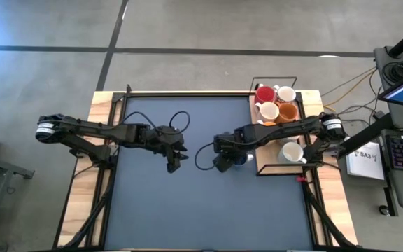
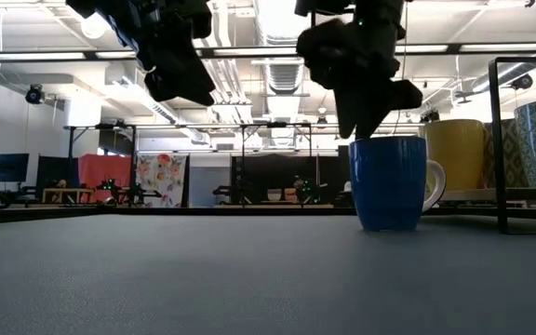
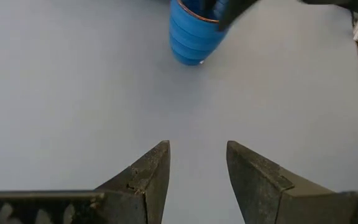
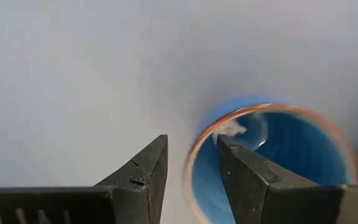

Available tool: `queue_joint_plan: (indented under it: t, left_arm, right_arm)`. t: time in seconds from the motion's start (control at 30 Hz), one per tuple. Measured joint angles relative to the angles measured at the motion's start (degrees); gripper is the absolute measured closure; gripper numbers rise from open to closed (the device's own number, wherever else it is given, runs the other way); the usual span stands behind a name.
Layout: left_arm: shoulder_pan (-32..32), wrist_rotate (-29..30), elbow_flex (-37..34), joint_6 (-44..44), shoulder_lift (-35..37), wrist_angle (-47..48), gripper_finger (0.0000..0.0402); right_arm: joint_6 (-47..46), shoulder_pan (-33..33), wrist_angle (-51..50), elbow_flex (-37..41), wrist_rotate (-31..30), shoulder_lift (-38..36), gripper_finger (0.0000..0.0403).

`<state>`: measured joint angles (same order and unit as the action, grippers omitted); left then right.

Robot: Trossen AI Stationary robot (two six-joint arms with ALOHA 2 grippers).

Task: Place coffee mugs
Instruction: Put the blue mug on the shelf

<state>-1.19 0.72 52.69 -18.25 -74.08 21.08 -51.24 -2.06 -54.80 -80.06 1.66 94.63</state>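
A blue coffee mug (image 1: 238, 159) stands upright on its base on the dark mat, just left of the tray; it also shows in the low view (image 2: 389, 183) and the left wrist view (image 3: 191, 37). My right gripper (image 4: 191, 149) points steeply down over the mug's rim and is open, with one finger inside the mug and one outside. My left gripper (image 1: 174, 165) hangs open above the mat's middle, well clear of the mug. Red (image 1: 264, 94), orange (image 1: 288, 112) and white (image 1: 292, 152) mugs stand on the tray. My right gripper straddles the blue mug's rim (image 4: 199, 140) from above. Bare mat shows between the outer finger and the mug's wall. I cannot tell whether the inner finger (image 4: 241, 174) touches the rim. The mug stands on the mat.
A wooden tray inside a black wire frame (image 1: 259, 170) stands at the table's right with several mugs on it. The frame's post (image 2: 499, 140) rises close to the right of the blue mug. The mat's left and near parts lie bare.
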Motion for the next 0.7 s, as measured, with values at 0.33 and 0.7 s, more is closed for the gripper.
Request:
queue_joint_plan:
  t: [0.33, 0.7]
  left_arm:
    - [-1.43, -0.27, -0.07, 1.26, 0.00, 0.03, 0.0260]
    - [-2.03, -0.26, -0.11, 1.24, 0.00, 0.04, 0.0260]
  right_arm:
    - [-2.20, 0.61, 0.41, 1.67, -3.95, 0.04, 0.0279]
    - [3.19, 0.59, 3.51, 4.62, -3.72, 0.02, 0.0381]
